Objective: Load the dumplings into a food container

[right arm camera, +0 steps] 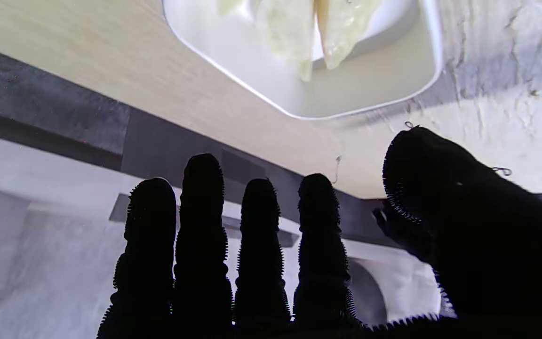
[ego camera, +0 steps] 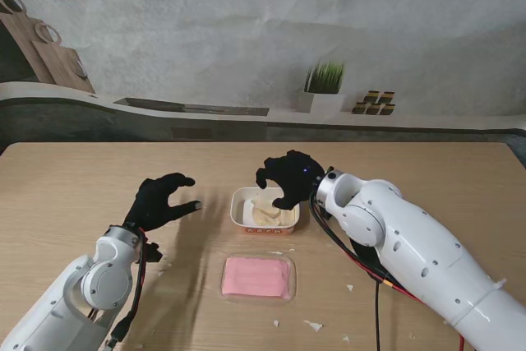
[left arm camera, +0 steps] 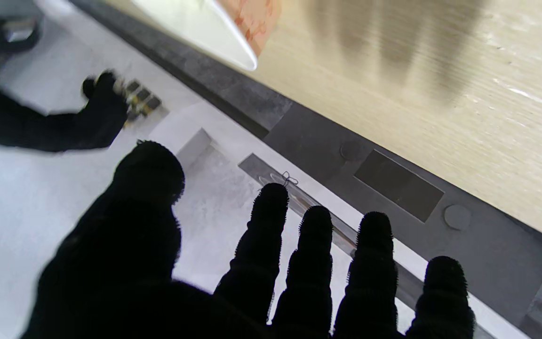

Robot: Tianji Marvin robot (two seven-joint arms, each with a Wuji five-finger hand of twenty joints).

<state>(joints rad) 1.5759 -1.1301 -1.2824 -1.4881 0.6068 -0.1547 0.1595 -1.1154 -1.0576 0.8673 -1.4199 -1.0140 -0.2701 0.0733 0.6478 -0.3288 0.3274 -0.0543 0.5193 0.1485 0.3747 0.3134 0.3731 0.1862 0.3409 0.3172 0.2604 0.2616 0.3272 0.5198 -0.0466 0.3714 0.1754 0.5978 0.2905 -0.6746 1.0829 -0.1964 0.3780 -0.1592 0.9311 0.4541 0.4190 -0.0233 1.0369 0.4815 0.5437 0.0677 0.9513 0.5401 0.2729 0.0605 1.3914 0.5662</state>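
1. Left hand (ego camera: pixel 163 201), black-gloved, five fingers: it hovers over bare wood on the left part of the light wooden table (ego camera: pixel 74 195), fingers spread apart, nothing in them. The left wrist view confirms this; the fingertips (left arm camera: pixel 271 202) stand separate with only the room's background behind them. The hand is clear of the container, which shows only as a corner in that view.

2. White rounded-square food container with an orange-printed side (ego camera: pixel 264 209): it stands at the table's centre, between the two hands. Pale folded dumplings (ego camera: pixel 265 214) lie inside it; the right wrist view shows at least two (right arm camera: pixel 294 33) side by side on the container floor. The exact count cannot be read.

3. Pink rectangular slab in a clear shallow tray (ego camera: pixel 258 277): it lies nearer to me than the container, apart from it. What it is cannot be told, and no dumplings are seen on it.

4. Right hand (ego camera: pixel 285 178), black-gloved: it is poised at the far right rim of the container, fingers curled downward over the opening. In the right wrist view the fingers (right arm camera: pixel 203 188) are extended with the thumb set apart, and no dumpling is between them. The hand holds nothing.

5. Progress, as a judgement: loading looks well advanced or finished. Dumplings are in the container, both hands are unloaded, and no loose dumpling is visible elsewhere on the table. Small white scraps (ego camera: pixel 312 325) lie on the near side; they are too small to identify.
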